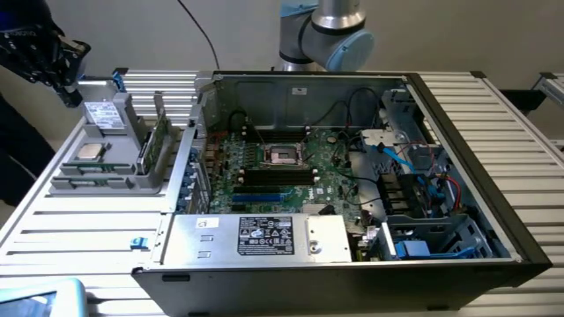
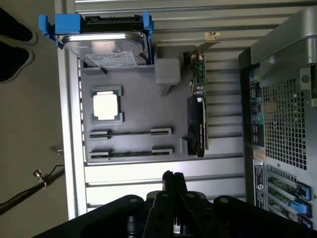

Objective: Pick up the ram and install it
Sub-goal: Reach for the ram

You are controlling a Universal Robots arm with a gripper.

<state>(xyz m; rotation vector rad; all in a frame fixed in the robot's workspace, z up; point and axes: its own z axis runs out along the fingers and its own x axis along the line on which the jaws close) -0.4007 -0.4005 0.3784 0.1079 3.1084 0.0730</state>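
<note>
Hovering high over the grey parts tray (image 2: 143,109), the end effector (image 2: 172,175) is showing its fingers pressed together and pinching nothing. From where I am standing it is hanging at the exterior view's left, above the tray and well apart from everything on it.

The ram (image 2: 130,133) is sitting on edge in the tray's narrow holders, at the end away from the hard drive (image 2: 106,42). From above it is reading as a thin dark line between grey end clips. It is lying untouched, outside the computer case (image 1: 300,99).

To my eye, a clean pick-up is calling for fingers spread before any descent. They should be set square across the stick's thin edge near its middle, so they close on the flat faces. The lift should be going straight up, since the holder seems to be gripping the stick by its ends. The upright expansion card (image 2: 198,124), standing just beside the holders, is the thing to be steering clear of.

Counting what is lying on the slatted surface (image 1: 88,224):
- one grey parts tray
- two sticks of ram, one per holder, as far as I can tell
- one processor (image 2: 106,106)
- one hard drive with blue tabs
- one expansion card
- one case holding one motherboard (image 1: 331,172)

I am not managing to count its black memory slots (image 1: 277,176) surely.
</note>
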